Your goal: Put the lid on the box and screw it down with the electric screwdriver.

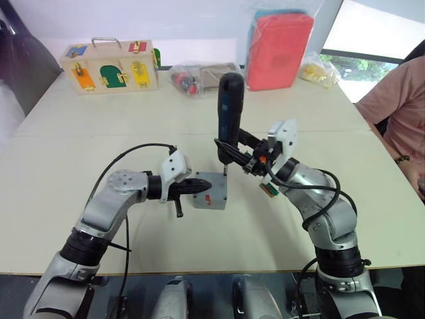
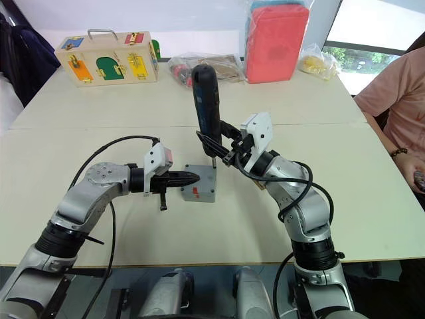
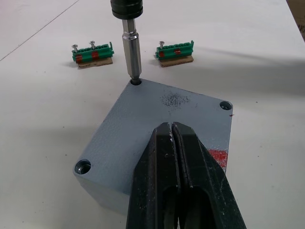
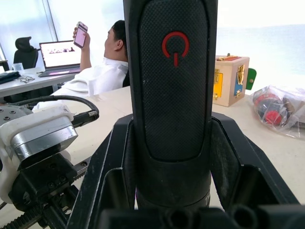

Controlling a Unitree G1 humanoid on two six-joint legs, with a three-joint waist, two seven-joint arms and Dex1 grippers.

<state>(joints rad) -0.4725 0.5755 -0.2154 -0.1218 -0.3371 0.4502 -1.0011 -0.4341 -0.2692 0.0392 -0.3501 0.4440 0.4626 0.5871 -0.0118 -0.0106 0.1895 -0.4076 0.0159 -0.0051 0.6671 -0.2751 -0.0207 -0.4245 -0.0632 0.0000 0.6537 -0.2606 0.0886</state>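
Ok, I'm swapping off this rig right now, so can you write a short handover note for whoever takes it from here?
Left gripper: shut, fingertips pressing down on the lid to steady it.
Right gripper: shut on the electric screwdriver, held upright.
The lid sits on the box, mid-table. The screwdriver's bit is in the far corner hole.
Done: lid placed.
Left: from the left wrist view, the two other visible corner holes look empty, and the fourth is hidden. Whether this screw is tight cannot be seen.

grey lid [image 3: 157, 129] sits on box [image 1: 211, 200]; upright screwdriver [image 1: 230, 113] bit in corner hole.
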